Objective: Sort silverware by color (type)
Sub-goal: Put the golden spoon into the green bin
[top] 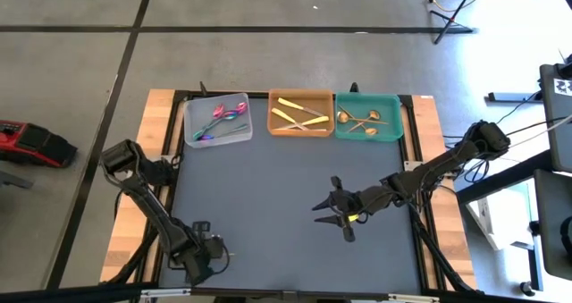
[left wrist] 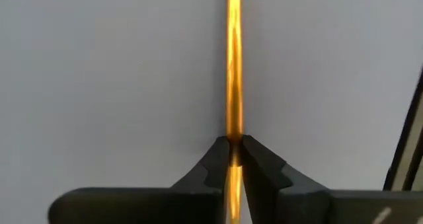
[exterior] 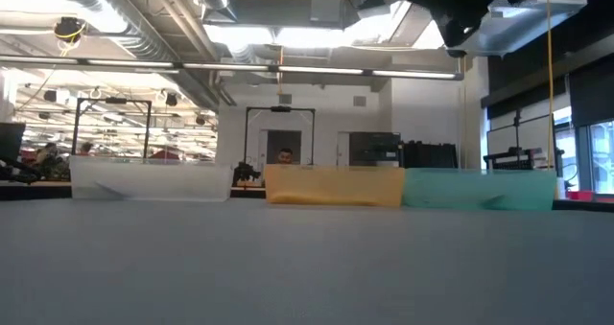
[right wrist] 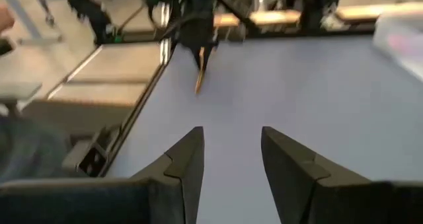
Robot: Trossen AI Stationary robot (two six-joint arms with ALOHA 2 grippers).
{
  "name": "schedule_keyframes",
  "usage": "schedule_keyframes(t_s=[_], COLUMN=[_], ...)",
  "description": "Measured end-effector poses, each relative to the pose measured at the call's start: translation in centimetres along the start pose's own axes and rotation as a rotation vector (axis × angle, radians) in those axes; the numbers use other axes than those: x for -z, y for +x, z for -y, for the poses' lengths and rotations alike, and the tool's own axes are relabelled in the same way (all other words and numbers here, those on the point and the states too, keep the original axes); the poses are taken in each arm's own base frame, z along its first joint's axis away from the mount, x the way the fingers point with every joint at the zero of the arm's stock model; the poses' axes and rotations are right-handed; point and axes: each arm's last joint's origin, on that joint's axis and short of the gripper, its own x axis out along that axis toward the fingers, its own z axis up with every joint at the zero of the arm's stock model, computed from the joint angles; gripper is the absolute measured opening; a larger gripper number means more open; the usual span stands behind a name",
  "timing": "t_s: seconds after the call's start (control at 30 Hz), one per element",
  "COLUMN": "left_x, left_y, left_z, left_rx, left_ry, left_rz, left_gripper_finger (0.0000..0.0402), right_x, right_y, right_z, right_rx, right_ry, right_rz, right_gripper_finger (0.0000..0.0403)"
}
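Note:
My left gripper point(left wrist: 232, 145), near the table's near-left corner point(top: 219, 256), is shut on a slim gold utensil point(left wrist: 232, 65). The right wrist view shows that utensil point(right wrist: 199, 75) hanging slanted below the left gripper. My right gripper point(right wrist: 231, 158) is open and holds nothing; it hovers over the mat right of centre point(top: 329, 212). Purple-teal pieces point(top: 223, 120) lie in the clear tray, pale gold pieces point(top: 299, 115) in the orange tray, and copper-gold spoons point(top: 362, 122) in the teal tray. My left gripper pinches the gold utensil's slim shaft point(left wrist: 232, 128) between its two fingertips. The shaft runs on past the fingers and also back between them. In the right wrist view it points down at the mat; whether its lower tip point(right wrist: 197, 88) touches the mat I cannot tell.
Three trays stand in a row at the table's far edge: clear point(top: 189, 115), orange point(top: 301, 93) and teal point(top: 399, 115). The grey mat point(top: 268, 187) between them and the arms is bare. Wooden table borders point(top: 134, 214) flank the mat. A person shows far behind the trays point(exterior: 285, 157).

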Motion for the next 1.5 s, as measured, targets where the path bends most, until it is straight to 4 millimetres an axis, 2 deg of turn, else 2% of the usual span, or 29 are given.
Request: schedule_keyframes(t_s=[0.07,0.17,0.37,0.43,0.53,0.6,0.73,0.87,0.97,1.07,1.33,1.5], left_x=[-1.1,-2.5,-3.9,-4.5,-5.7,-7.0,-8.8,-10.0,-10.1,-9.6,-9.6,-9.8], left_y=[-0.7,-3.7,-8.9,-9.7,-10.1,-10.2,-9.0,-8.2,-7.4,-7.0,-7.2,-7.8], left_z=[0.1,0.2,-0.4,-1.0,-2.5,-4.2,-8.2,-12.3,-14.7,-16.1,-17.7,-18.4], left_rx=[-0.001,-0.004,-0.094,-0.145,-0.160,-0.138,-0.034,0.018,0.040,0.030,-0.084,-0.137], left_ry=[0.038,0.095,0.283,0.362,0.447,0.466,0.491,0.459,0.426,0.399,0.364,0.340], left_rz=[0.072,0.259,0.662,0.743,0.821,0.886,0.999,1.173,1.274,1.369,1.447,1.498], left_gripper_finger=[0.0024,0.0019,0.0017,0.0019,0.0020,0.0021,0.0021,0.0021,0.0022,0.0022,0.0022,0.0022], right_x=[-0.4,-0.9,-1.0,-1.0,-0.7,-0.3,0.2,0.1,-0.2,-0.3,0.3,0.9], right_y=[0.0,-0.1,-0.1,-0.1,0.3,0.7,1.3,1.6,1.9,2.5,5.2,6.6], right_z=[0.0,-0.1,0.2,0.3,0.3,0.3,0.7,1.7,2.9,4.2,7.6,8.9], right_rx=[0.015,0.026,0.120,0.146,0.153,0.163,0.192,0.235,0.275,0.309,0.318,0.226], right_ry=[0.008,0.022,0.026,0.017,0.001,-0.007,-0.055,-0.097,-0.113,-0.133,-0.168,-0.178], right_rz=[0.048,0.098,0.124,0.125,0.110,0.097,0.070,0.066,0.079,0.099,0.189,0.240], right_gripper_finger=[0.0142,0.0142,0.0146,0.0155,0.0185,0.0213,0.0268,0.0296,0.0296,0.0287,0.0261,0.0250])
